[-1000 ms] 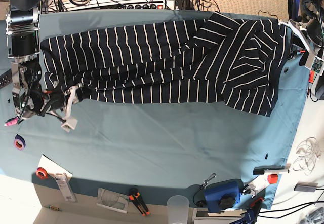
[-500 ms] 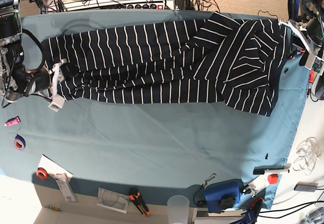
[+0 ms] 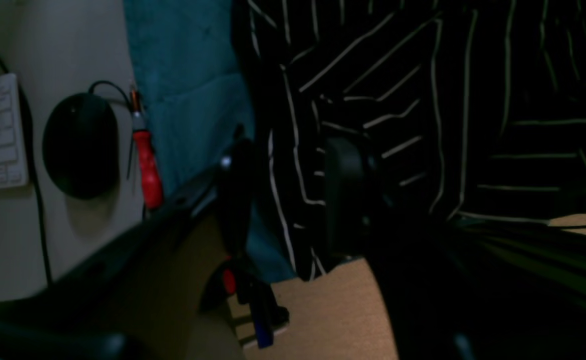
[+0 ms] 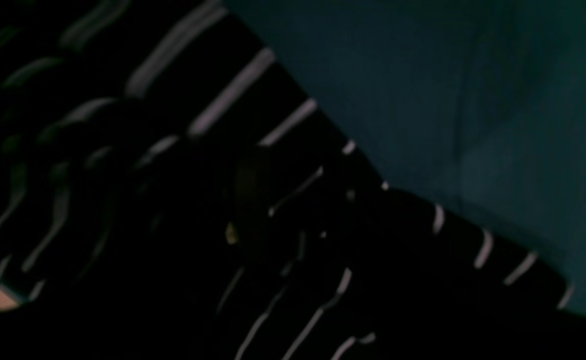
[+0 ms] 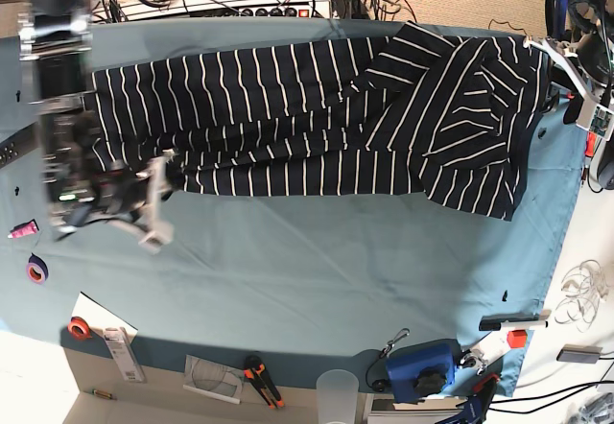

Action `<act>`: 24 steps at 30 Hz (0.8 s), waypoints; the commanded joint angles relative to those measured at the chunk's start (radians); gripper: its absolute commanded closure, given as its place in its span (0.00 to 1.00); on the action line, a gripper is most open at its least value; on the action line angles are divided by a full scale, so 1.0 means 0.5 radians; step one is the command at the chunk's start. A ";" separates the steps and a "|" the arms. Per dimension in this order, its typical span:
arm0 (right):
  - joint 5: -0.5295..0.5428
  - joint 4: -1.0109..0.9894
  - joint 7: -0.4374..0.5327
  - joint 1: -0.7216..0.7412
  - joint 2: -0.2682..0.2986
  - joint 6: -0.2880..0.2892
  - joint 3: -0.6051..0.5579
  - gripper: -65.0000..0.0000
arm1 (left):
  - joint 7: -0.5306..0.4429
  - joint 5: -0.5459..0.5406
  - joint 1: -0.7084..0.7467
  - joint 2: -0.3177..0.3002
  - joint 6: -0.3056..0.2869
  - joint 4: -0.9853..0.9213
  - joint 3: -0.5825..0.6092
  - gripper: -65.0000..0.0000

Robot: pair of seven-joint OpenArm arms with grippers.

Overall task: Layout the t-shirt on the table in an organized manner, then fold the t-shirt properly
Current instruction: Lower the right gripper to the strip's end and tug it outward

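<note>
Where the teal counter point(image 5: 317, 251) meets its far edge, the t-shirt point(image 5: 317, 122) lies stretched along it — one end bunched in folds at the corner by the left arm. The right arm's fingers point(image 5: 153, 203) hover blurred at the opposite end's near hem; whether they pinch cloth I cannot tell. The left arm's fingers point(image 3: 343, 200) stand parted beside the striped fabric — holding nothing visible.
</note>
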 commanded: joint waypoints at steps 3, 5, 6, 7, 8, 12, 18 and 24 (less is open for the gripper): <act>-0.014 -0.036 0.014 0.046 0.008 -0.010 0.019 0.72 | -0.050 -0.007 0.006 -0.027 0.006 0.026 -0.014 0.63; -0.013 -0.036 0.014 0.043 0.024 -0.010 0.019 0.72 | -0.050 -0.007 0.006 -0.027 0.006 0.026 -0.014 0.63; 0.009 -0.035 0.014 0.037 0.043 -0.010 0.019 0.72 | -0.050 -0.006 0.006 -0.027 0.006 0.026 -0.014 0.63; 0.050 -0.034 0.014 0.031 0.068 -0.009 0.019 0.72 | -0.050 -0.006 0.006 -0.027 0.006 0.026 -0.014 0.63; 0.105 -0.034 0.014 0.021 0.096 -0.010 0.019 0.72 | -0.050 -0.006 0.006 -0.027 0.006 0.026 -0.014 0.63; 0.348 -0.034 0.014 -0.052 0.239 -0.008 0.019 0.72 | -0.050 -0.006 0.006 -0.027 0.006 0.026 -0.014 0.63; 0.416 -0.034 0.014 -0.233 0.421 0.006 0.019 0.72 | -0.074 -0.006 0.006 -0.027 0.006 0.026 -0.014 0.63; 0.750 -0.033 0.014 -0.319 0.574 0.095 0.019 0.72 | -0.072 -0.005 0.006 -0.027 0.006 0.026 -0.014 0.63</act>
